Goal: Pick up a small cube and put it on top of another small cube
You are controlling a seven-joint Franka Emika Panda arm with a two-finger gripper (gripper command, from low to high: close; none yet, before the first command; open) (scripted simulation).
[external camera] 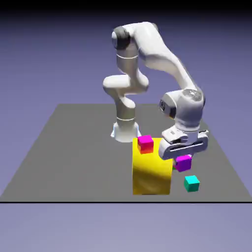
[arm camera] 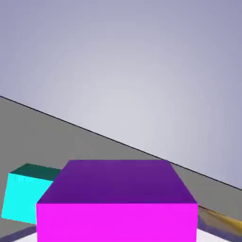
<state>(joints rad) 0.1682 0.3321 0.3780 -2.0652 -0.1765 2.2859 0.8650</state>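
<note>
The small purple-magenta cube (external camera: 183,163) sits between the fingers of my gripper (external camera: 183,157), which is shut on it just to the exterior view's right of the big yellow block (external camera: 151,172). In the hand view this cube (arm camera: 116,203) fills the bottom middle and hides both fingertips. A teal small cube (external camera: 191,183) lies on the table close in front of it, and shows in the hand view (arm camera: 23,201) at the lower left. A hot-pink small cube (external camera: 145,143) rests on top of the yellow block. I cannot tell whether the held cube touches the table.
The grey table (external camera: 69,157) ends in a near edge just in front of the yellow block and the teal cube. A sliver of the yellow block (arm camera: 218,220) shows at the hand view's lower right. The robot's base (external camera: 124,130) stands behind the block.
</note>
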